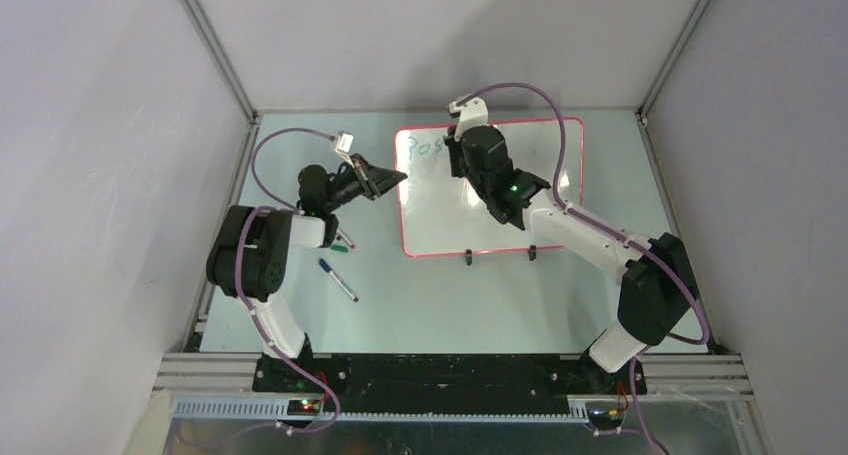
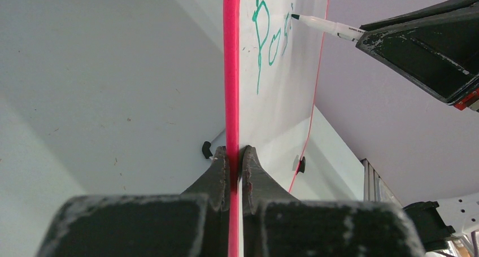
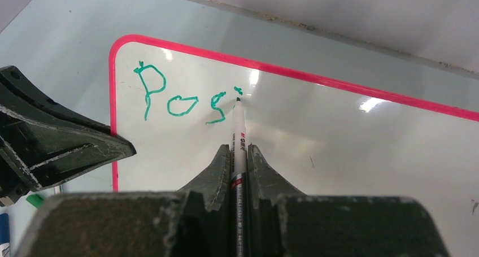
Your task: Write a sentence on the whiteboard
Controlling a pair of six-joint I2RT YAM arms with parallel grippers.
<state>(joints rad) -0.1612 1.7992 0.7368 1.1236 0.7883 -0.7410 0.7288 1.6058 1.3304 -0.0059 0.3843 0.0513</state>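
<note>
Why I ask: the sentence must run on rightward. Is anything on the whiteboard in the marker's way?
Nothing visible. Right of the sentence the whiteboard shows only blank surface, and the marker tip sits at the last letter. The left tool clamps the left rim, behind the writing.

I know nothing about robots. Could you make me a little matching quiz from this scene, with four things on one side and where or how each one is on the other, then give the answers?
Things:
1. left gripper
2. right gripper
3. the sentence
4. blue-capped pen

Place or state:
A. green letters near the top left corner of the whiteboard
B. lying loose on the table beside the left arm
C. shut on a marker whose tip is at the board
D. clamped on the board's left edge

Pairs: 1-D, 2-C, 3-A, 4-B.
</note>
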